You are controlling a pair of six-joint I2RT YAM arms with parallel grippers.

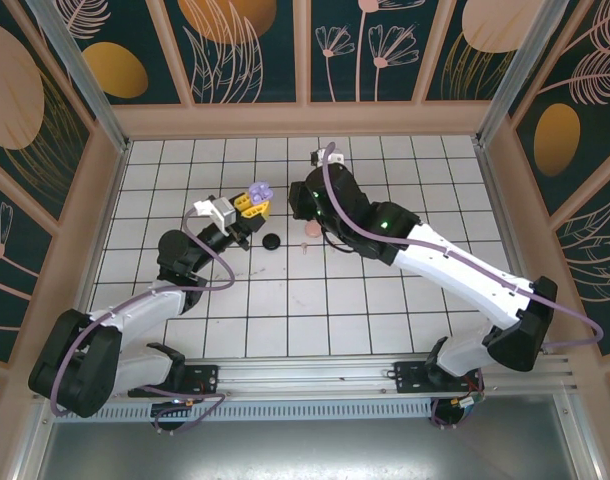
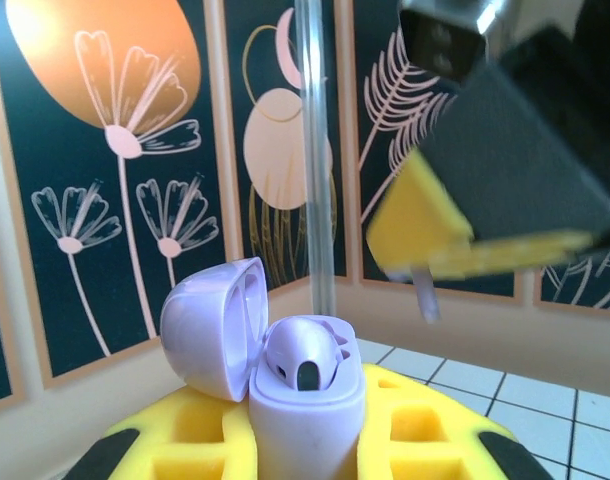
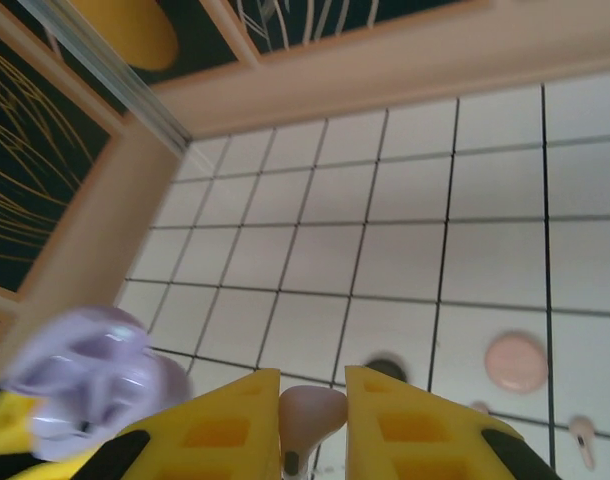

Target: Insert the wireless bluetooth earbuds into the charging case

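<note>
Tool of the left arm [image 1: 253, 203]: yellow fingers with square recesses, closed tight on the lilac case [image 2: 305, 400], which is held upright above the desk [image 3: 405, 250]. The case is smooth, glossy and rounded, and its lid [image 2: 215, 325] is hinged open to the left. One lilac earbud [image 2: 303, 355], domed with a dark oval port, sits inside. A round black case [image 1: 272, 241] lies on the white gridded desk between the arms. Right tool [image 3: 312, 400], just beside the lilac case: jaws pinched on a pale earbud [image 3: 307, 418], its rounded head showing between the fingers. Further right on the desk lie a flat round pink case [image 3: 515, 361] and a tiny pink earbud [image 3: 583, 437].
</note>
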